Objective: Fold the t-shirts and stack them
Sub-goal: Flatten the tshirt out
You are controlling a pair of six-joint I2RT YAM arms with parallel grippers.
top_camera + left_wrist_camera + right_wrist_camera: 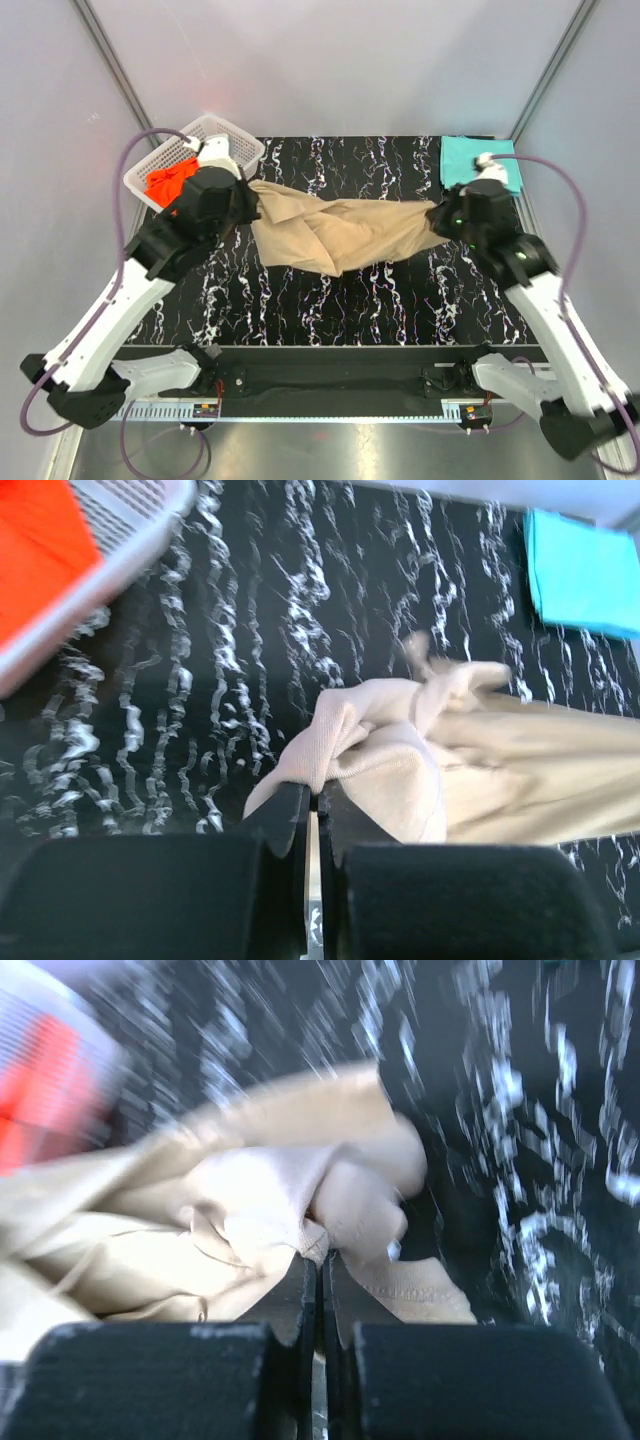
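Note:
A tan t-shirt (pixel 335 232) hangs stretched and bunched between my two grippers across the middle of the black marbled table (pixel 300 310). My left gripper (pixel 247 200) is shut on its left end; the wrist view shows cloth (pixel 390 750) pinched at the fingertips (pixel 316 798). On the opposite end my right gripper (pixel 440 218) is shut, a fold of cloth (pixel 300 1220) pinched at its tips (pixel 322 1256). A teal t-shirt (pixel 478 163) lies folded at the back right corner, also teal (pixel 580 570) in the left wrist view. An orange-red t-shirt (pixel 170 180) lies in the basket.
A white lattice basket (pixel 222 135) stands tilted at the back left corner, partly off the table. Grey enclosure walls and metal posts (pixel 110 70) surround the table. Both arm bases sit along the near edge.

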